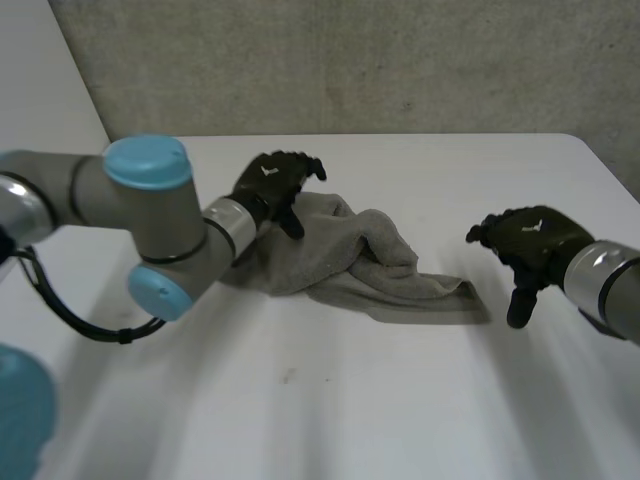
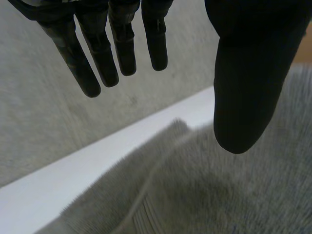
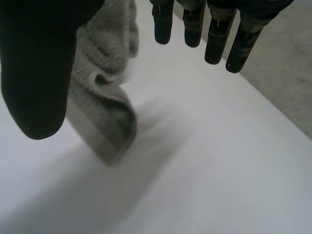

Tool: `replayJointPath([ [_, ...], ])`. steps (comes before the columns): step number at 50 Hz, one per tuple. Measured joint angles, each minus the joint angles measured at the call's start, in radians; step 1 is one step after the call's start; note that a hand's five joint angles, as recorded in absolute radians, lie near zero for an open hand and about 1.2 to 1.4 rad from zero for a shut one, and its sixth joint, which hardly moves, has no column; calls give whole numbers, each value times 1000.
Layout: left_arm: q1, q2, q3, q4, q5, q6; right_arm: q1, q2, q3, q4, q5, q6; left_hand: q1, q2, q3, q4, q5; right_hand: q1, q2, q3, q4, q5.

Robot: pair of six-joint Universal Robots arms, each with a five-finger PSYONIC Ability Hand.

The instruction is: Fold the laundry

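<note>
A crumpled grey towel [image 1: 340, 255] lies in a heap on the white table [image 1: 330, 410], with one flat corner pointing right. My left hand [image 1: 272, 185] hovers over the towel's far left end. In the left wrist view its fingers [image 2: 97, 58] are straight and spread away from the thumb, above the towel [image 2: 219, 195], and they hold nothing. My right hand [image 1: 530, 240] hangs to the right of the towel's flat corner, a short gap away. Its fingers [image 3: 195, 24] are straight, with the towel [image 3: 105, 97] beside the thumb and untouched.
A grey wall [image 1: 350, 60] rises just behind the table's far edge [image 2: 97, 165], close to my left hand. Bare tabletop stretches in front of the towel and to its right.
</note>
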Motion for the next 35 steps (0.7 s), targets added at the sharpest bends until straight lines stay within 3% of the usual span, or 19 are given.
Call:
replayJointPath([
  [6, -14, -180, 163, -43, -2, 90, -2, 5, 88, -87, -17, -3, 135, 129, 129, 116, 114, 0, 0, 0, 0, 0],
  [10, -16, -212, 196, -62, -9, 121, -9, 7, 96, -105, -18, -3, 444, 448, 447, 447, 429, 0, 0, 0, 0, 0],
  [14, -17, -208, 196, -68, -12, 131, -17, 13, 92, -114, -17, -2, 530, 545, 544, 542, 533, 0, 0, 0, 0, 0],
  [16, -18, -173, 175, -73, -14, 137, -27, 27, 80, -129, -16, 2, 641, 693, 687, 690, 668, 0, 0, 0, 0, 0],
  [26, -19, -19, 66, -94, -21, 143, -52, 75, 24, -156, -16, 119, 666, 750, 756, 760, 714, 0, 0, 0, 0, 0],
  [27, -18, 73, 3, -109, -35, 157, -58, 91, -9, -155, -29, 222, 666, 752, 759, 761, 714, 0, 0, 0, 0, 0],
  [35, -18, 344, -177, -131, -78, 188, -39, 165, -115, -131, -152, 433, 675, 753, 762, 764, 729, 0, 0, 0, 0, 0],
])
